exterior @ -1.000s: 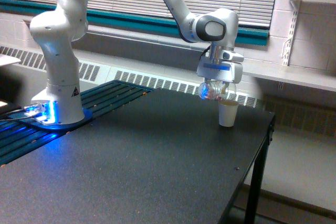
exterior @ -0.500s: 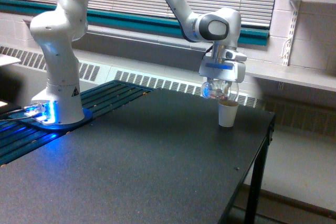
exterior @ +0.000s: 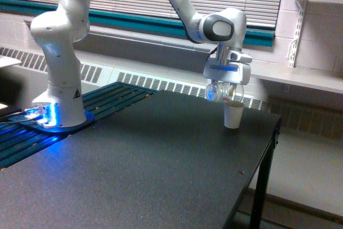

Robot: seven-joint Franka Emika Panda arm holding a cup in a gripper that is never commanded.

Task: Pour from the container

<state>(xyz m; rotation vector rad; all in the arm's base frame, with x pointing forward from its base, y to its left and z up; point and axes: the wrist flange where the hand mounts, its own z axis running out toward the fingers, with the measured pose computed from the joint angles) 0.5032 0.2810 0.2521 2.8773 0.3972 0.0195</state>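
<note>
Since the earlier frames, the gripper [exterior: 224,91] had barely moved, and the clear container [exterior: 223,94] it carried still hung over the white paper cup [exterior: 232,115]. The container lay tipped on its side, clamped between the gripper's fingers, with pinkish-brown bits faintly visible through its wall; its lower edge sat just above the paper cup's rim, perhaps touching it. The paper cup stood upright on the dark table [exterior: 144,159], toward the far right corner. The white robot arm's base [exterior: 59,79] stood at the far left on a blue-lit mount, well apart from the cup.
</note>
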